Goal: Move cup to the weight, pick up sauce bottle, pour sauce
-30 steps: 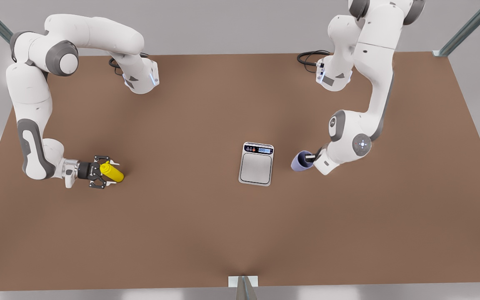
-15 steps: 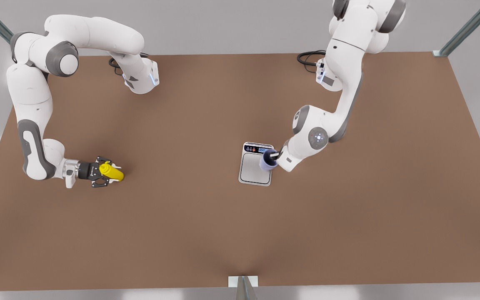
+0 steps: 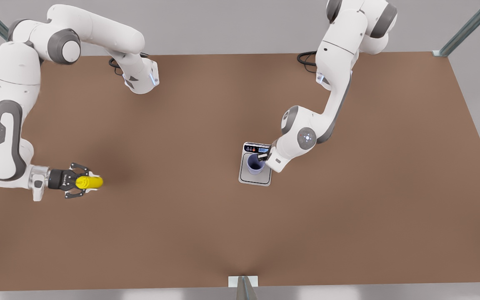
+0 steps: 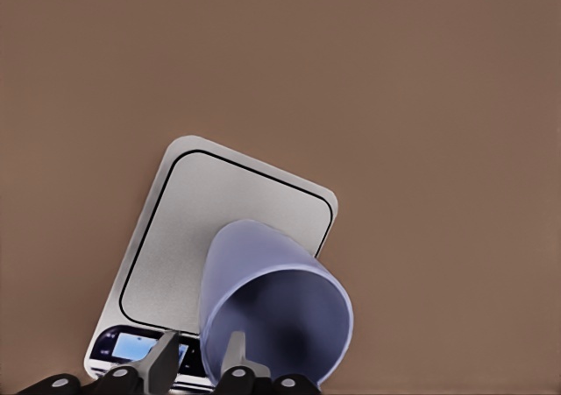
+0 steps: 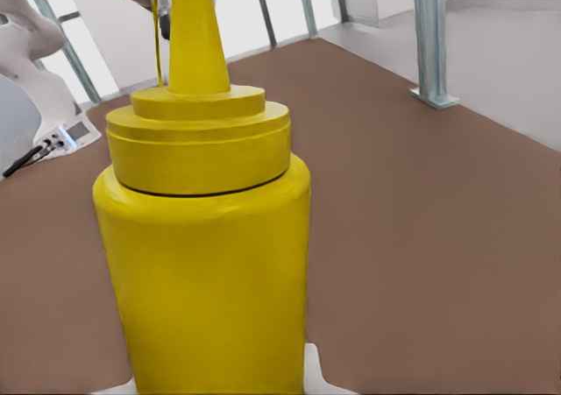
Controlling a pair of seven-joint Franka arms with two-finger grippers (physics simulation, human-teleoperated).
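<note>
Lavender-blue and slightly tapered, the small handleless cup sits over the plate of the flat silver-grey digital kitchen scale, near the dark button strip with its blue display. Through the left wrist view the cup leans over the scale, and the left tool has its 2 fingers open around the cup's rim, 1 inside and 1 outside. In the front view that left tool reaches in from the front view's right. Well apart, toward the front view's left, the right tool is clamped on the bright yellow cylindrical squeeze bottle above the brown surface. The right wrist view shows the bottle with its ribbed cap and pointed nozzle.
</note>
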